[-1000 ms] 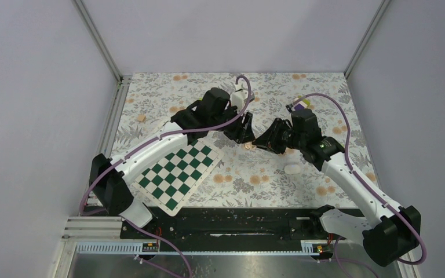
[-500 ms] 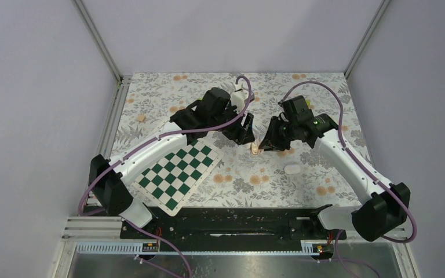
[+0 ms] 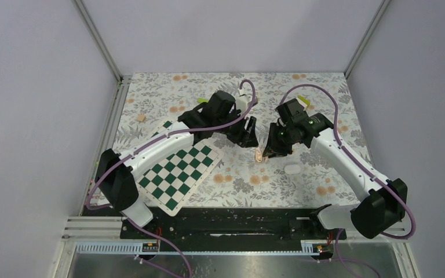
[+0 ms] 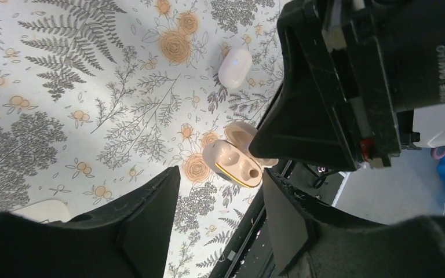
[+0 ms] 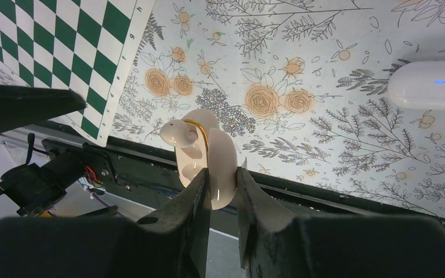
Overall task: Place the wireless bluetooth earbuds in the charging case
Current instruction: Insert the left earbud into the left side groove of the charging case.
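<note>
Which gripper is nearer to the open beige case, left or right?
Right. The right gripper is shut on the open beige case; the left gripper stands open, a little apart from it.

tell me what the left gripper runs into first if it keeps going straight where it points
The left gripper would most likely meet the open charging case, clamped in the right gripper just ahead of its open jaws; depth is unclear.
</note>
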`<state>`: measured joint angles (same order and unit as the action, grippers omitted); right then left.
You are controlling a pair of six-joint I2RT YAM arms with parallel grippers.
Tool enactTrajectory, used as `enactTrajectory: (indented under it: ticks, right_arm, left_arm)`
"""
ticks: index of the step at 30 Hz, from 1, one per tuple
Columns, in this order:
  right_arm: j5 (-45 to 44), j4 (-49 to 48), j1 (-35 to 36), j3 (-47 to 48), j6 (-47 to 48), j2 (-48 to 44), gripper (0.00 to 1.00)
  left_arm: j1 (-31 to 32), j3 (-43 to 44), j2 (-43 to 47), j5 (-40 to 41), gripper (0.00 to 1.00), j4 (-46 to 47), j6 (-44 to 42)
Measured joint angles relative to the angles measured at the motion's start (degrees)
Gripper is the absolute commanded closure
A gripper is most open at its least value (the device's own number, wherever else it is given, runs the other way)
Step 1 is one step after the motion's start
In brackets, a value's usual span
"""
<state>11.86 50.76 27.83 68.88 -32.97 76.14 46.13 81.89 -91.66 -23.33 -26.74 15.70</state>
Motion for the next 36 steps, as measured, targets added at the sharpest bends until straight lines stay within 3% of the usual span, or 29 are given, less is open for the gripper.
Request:
enactTrajectory:
  ticks: [9, 27, 36]
  right_arm:
    - [-0.4, 0.0, 0.7, 0.0, 0.0, 0.0, 1.0]
    - [-0.4, -0.1, 1.1, 0.0, 0.0, 0.0, 1.0]
    - [-0.4, -0.1, 1.3, 0.0, 0.0, 0.0, 1.0]
  left_arm:
    - [0.4, 0.1, -4.6, -3.3, 0.5, 0.8, 2.0]
    - [1.3, 0.1, -4.9, -3.9, 0.66, 0.9, 2.6]
    - [1.4, 0.5, -5.2, -3.9, 0.69, 0.8, 2.7]
